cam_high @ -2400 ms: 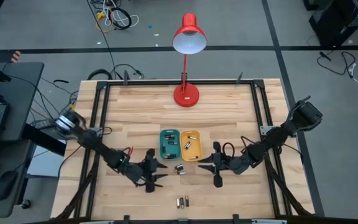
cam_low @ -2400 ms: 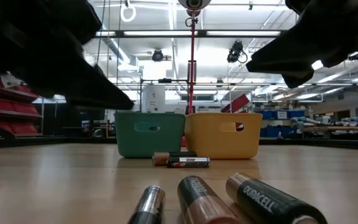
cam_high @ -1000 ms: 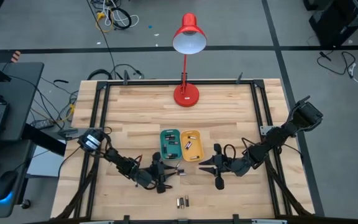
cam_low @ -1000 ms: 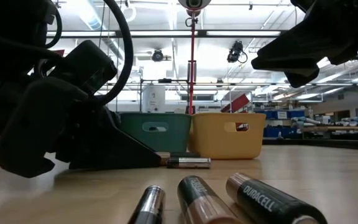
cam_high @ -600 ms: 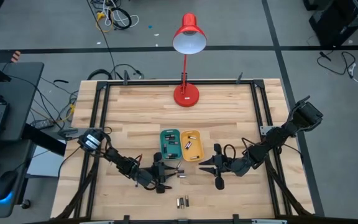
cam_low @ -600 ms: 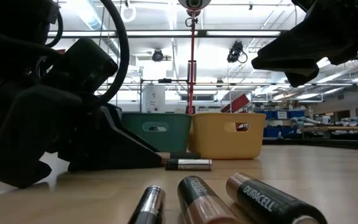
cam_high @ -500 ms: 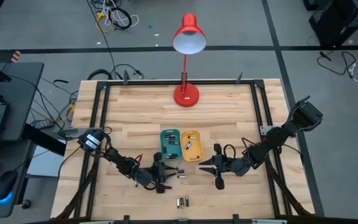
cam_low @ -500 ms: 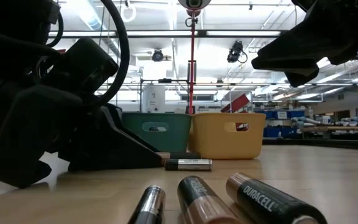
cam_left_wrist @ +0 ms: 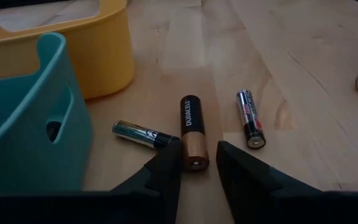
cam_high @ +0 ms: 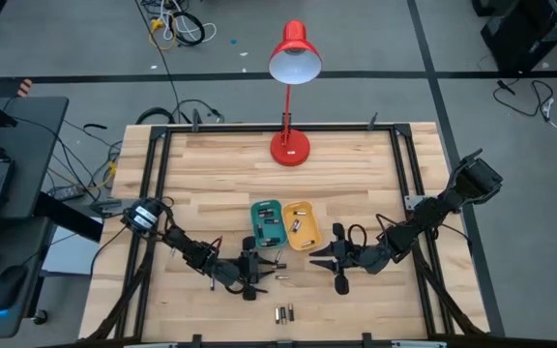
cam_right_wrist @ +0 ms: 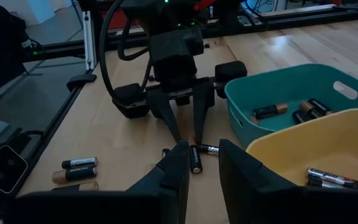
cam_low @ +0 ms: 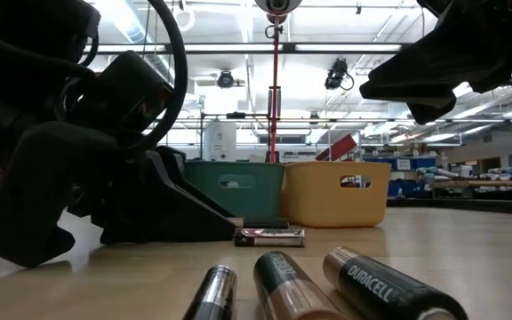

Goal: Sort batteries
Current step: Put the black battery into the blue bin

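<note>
A black-and-copper battery (cam_left_wrist: 191,131) lies flat on the table (cam_high: 356,184), its long axis in line with the left hand (cam_left_wrist: 197,163), copper end between the spread fingertips, beside the teal tray (cam_left_wrist: 23,124). The left arm reaches low; the right hand (cam_high: 334,263) hovers nearby, fingers apart.

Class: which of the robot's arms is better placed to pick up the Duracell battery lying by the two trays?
Left. The left gripper is down at the table with open jaws straddling the Duracell battery; the right gripper hangs higher, farther off.
</note>
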Robot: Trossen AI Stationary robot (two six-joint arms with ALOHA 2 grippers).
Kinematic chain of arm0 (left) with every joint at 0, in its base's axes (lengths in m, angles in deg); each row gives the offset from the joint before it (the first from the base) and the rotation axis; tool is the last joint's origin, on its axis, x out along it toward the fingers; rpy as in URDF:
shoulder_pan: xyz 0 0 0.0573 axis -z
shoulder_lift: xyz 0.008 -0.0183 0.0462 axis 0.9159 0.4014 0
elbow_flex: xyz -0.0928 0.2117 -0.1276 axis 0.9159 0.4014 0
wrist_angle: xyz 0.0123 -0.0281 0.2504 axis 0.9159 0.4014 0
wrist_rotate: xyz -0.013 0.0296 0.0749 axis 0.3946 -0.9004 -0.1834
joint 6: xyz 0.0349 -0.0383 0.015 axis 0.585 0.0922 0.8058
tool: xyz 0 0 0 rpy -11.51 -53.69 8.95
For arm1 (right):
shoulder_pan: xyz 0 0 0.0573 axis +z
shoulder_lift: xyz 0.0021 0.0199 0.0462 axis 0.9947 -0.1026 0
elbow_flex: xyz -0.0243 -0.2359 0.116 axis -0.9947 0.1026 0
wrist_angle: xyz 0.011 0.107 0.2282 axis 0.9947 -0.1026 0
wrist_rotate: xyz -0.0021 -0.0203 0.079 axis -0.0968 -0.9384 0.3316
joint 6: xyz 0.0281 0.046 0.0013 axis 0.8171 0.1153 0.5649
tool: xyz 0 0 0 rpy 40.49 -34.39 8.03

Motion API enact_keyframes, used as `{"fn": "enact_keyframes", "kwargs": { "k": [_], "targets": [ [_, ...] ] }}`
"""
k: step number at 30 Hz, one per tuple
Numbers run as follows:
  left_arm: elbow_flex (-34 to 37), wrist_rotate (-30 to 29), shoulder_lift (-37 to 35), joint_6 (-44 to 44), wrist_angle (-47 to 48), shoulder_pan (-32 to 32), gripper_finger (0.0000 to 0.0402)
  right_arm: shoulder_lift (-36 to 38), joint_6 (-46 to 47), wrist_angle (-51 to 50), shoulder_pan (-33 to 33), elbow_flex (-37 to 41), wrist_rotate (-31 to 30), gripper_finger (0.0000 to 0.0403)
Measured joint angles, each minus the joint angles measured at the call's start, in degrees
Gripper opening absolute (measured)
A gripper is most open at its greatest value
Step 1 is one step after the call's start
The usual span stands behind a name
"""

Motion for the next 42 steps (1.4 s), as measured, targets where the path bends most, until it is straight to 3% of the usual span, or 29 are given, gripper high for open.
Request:
{"fn": "enact_keyframes", "kwargs": {
  "k": [4,11,20,30,39,42],
  "targets": [
    [0.0,-0.1,0.0,-0.2,0.0,0.0,0.0110,0.0,0.0,-0.1,0.0,0.0,0.0,0.0074],
    [0.0,-0.4,0.1,-0.2,-0.4,0.0,0.0055,0.0,0.0,-0.1,0.0,0.0,0.0,0.0074],
    [0.1,-4.4,0.2,0.1,-2.7,1.6,0.0074,0.0,0.2,-0.1,0.0,0.0,0.0,0.0074],
    [0.2,-4.8,-2.2,1.4,-2.9,3.3,0.0069,0.0,0.6,-0.1,0.0,0.0,0.0,0.0074],
    [0.2,-8.1,-11.5,5.7,-1.0,3.8,0.0069,0.0,0.7,-0.2,0.0,0.0,0.0,0.0074],
    [0.2,-12.3,-14.6,4.7,2.4,3.7,0.0069,0.0,1.6,-0.4,0.0,0.0,0.0,0.0074]
  ]
}}
